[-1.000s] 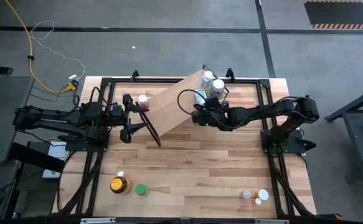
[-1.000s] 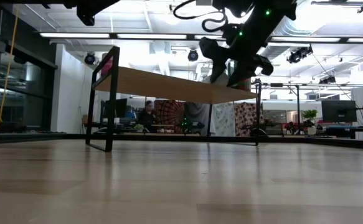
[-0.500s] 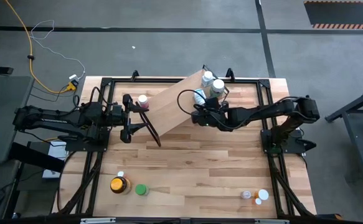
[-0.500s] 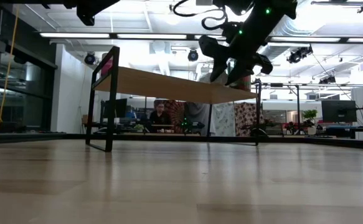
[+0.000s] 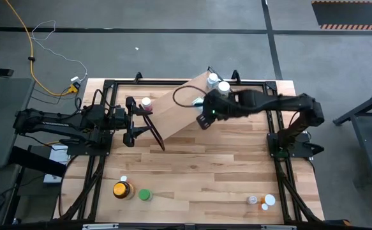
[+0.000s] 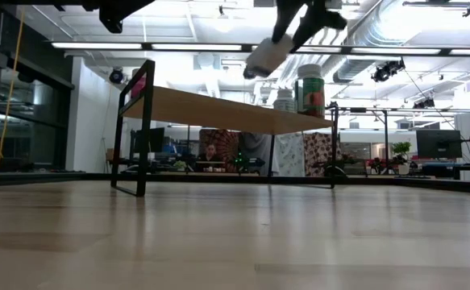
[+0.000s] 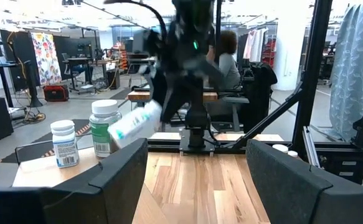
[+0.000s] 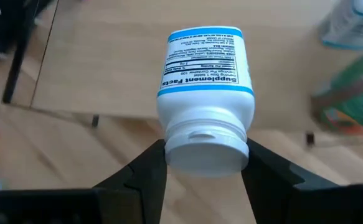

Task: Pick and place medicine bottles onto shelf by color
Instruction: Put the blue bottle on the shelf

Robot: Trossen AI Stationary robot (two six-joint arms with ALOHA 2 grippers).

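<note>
My right gripper [image 8: 204,152] is shut on a white medicine bottle [image 6: 263,58] with a blue-banded label, in the air above the shelf [image 5: 176,108]. The shelf is a light-wood board on black wire ends [image 6: 134,129]. Near its right end stand a green-labelled bottle [image 6: 310,90] and a white one [image 6: 284,100], both upright on their bases. A pink bottle [image 5: 147,103] stands on the shelf's left end. My left gripper [image 7: 197,180] waits open and level by that left end, with nothing between its fingers. My right gripper pinches the white bottle's cap end [image 8: 204,144] between its two fingers [image 8: 150,168], one on each side of the white cap. The fingers slant down from above. The bottle is lifted clear of the shelf and hangs tilted, its base [image 8: 203,37] pointing away from the gripper.
Near the table's front left stand an amber jar with a yellow lid [image 5: 122,190], a green bottle [image 5: 145,195] and a small white cap [image 5: 124,179]. At the front right are a tiny orange bottle [image 5: 253,200] and a white-capped one [image 5: 269,200]. Bare tabletop [image 5: 205,166] lies between.
My right gripper has risen from the shelf's right end and tipped to a steeper slant. The white bottle has gone up with it, lifted clear of the board and tipped over from upright. The other bottles on the shelf have stayed where they were.
</note>
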